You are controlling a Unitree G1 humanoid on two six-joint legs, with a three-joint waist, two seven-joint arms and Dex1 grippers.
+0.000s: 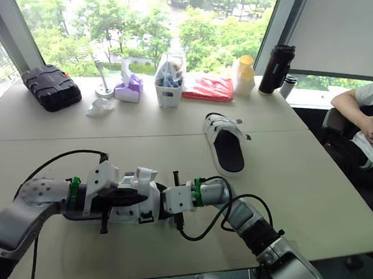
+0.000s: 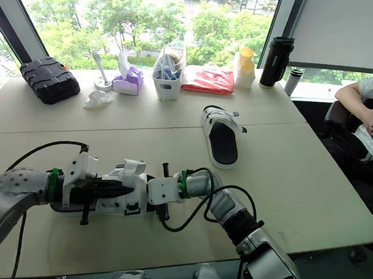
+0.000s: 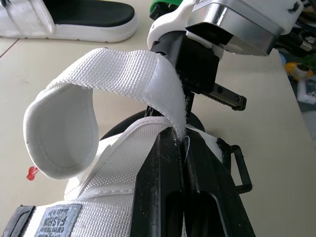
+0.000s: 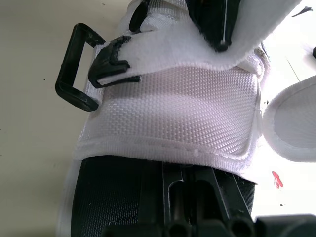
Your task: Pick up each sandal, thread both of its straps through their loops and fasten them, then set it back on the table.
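The sandal (image 1: 134,203) lies lengthwise between both grippers: the left gripper (image 3: 180,136), pinched shut on its raised strap (image 3: 98,74), sits just beside the black loop (image 4: 67,59), while the right gripper (image 4: 183,177), closed up, rests on the footbed (image 4: 108,197).

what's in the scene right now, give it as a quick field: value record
held sandal: white with black footbed, between both grippers, near the front of the table
left gripper: shut on a white strap, whose free end curls upward
right gripper: at the sandal's other end
black loop: white strap threaded through it and folded back
second sandal: flat on the table, farther back
back edge: black case, tissues, red bag, black tumbler
person: seated on the robot's right
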